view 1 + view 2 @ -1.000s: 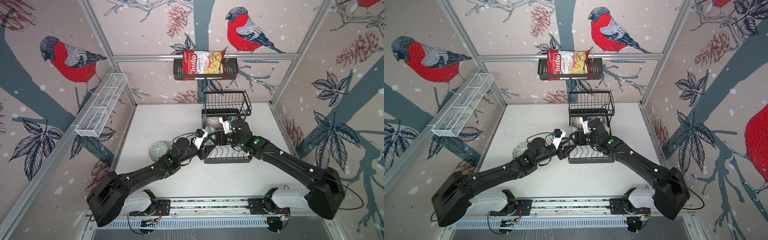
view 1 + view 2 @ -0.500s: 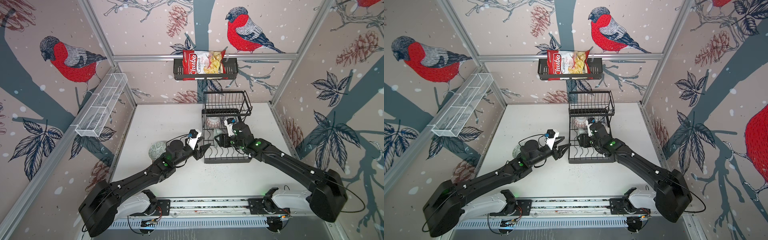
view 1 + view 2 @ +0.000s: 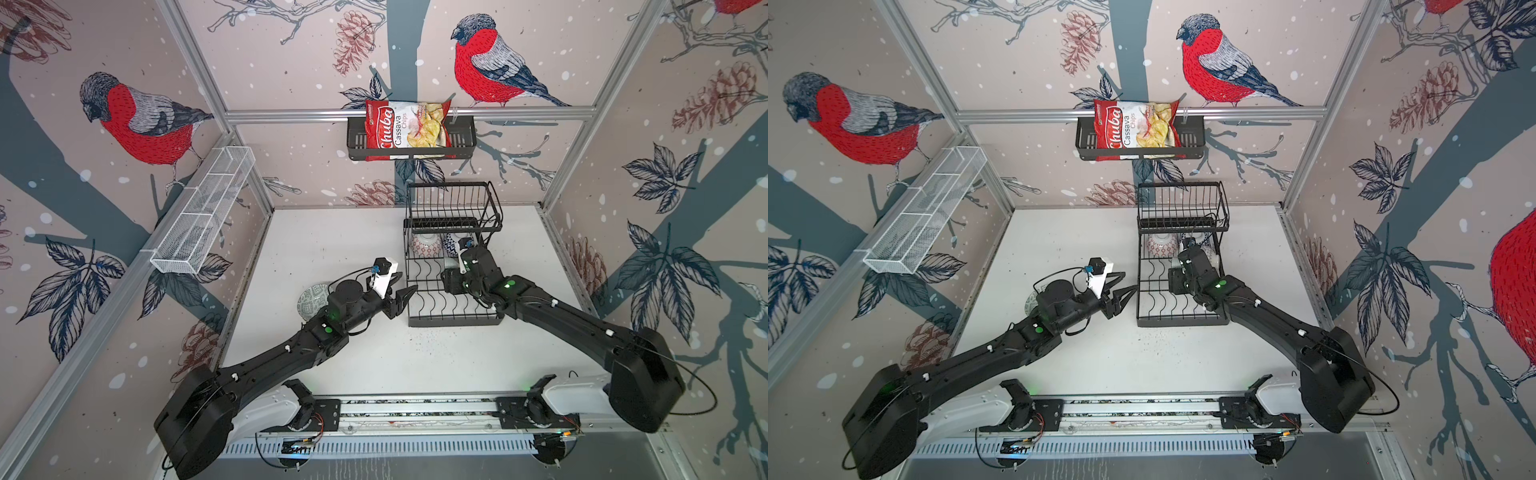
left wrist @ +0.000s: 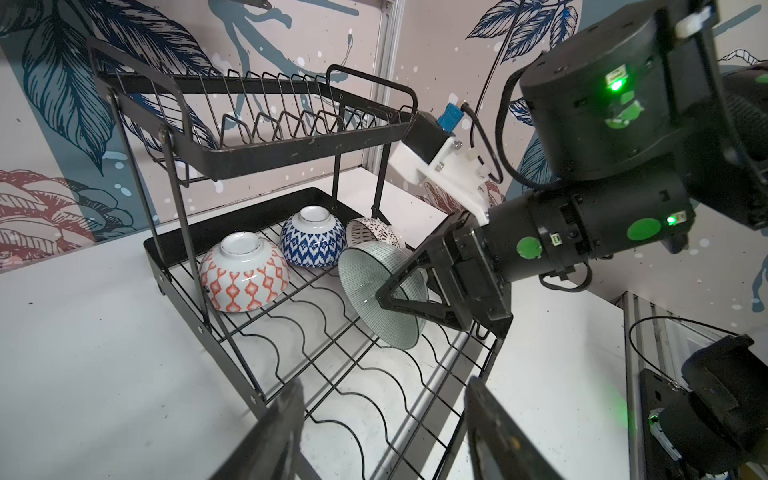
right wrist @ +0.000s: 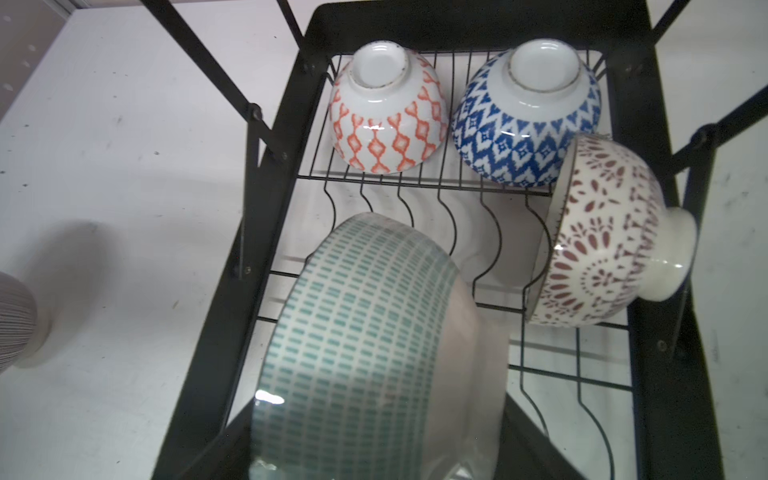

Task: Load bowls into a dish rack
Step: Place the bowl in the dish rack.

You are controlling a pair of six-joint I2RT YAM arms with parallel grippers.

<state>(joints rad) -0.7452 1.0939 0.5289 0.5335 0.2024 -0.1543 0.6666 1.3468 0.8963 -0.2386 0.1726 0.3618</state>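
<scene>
**Desk:** What is changing in the top views?

**Photographer:** The left gripper (image 3: 405, 286) has backed out of the dish rack (image 3: 453, 321). A second ago it was reaching in beside the right gripper (image 3: 451, 279). Now it is hanging just outside the rack's near corner, jaws partly open and carrying nothing.

**Desk:** Meaning?

**Photographer:** By my reading, the placing is passing to the right arm alone. The right gripper is moving lower over the flat base, in front of the orange bowl (image 3: 426, 246) and the blue bowl (image 3: 452, 243) under the raised basket. From above, its wrist is hiding whatever it is carrying. A loose bowl (image 3: 311, 297) is waiting on the table (image 3: 332, 232) behind the left arm.

**Desk:** And the left wrist view?

**Photographer:** It is filling that gap. The right gripper (image 4: 399, 291) is clamping the wall of a teal bowl (image 4: 370, 278), one finger inside it. The bowl is tipped on its side just over the wavy wires, and I cannot tell whether it is touching them. A maroon bowl (image 4: 372, 230), barely readable from above, is showing behind it.

**Desk:** The right wrist view?

**Photographer:** The teal bowl (image 5: 357, 332) is crowding the foreground between the dark fingers. The orange bowl (image 5: 386, 112) and blue bowl (image 5: 528, 120) are sitting upside down, side by side, at the far end. The maroon bowl (image 5: 602, 232) is leaning on its side along the rack's rim (image 5: 669, 395). Only here is the loose bowl (image 5: 12, 320) showing fine grey stripes, and it is sitting outside the rack, not yet loaded.
</scene>
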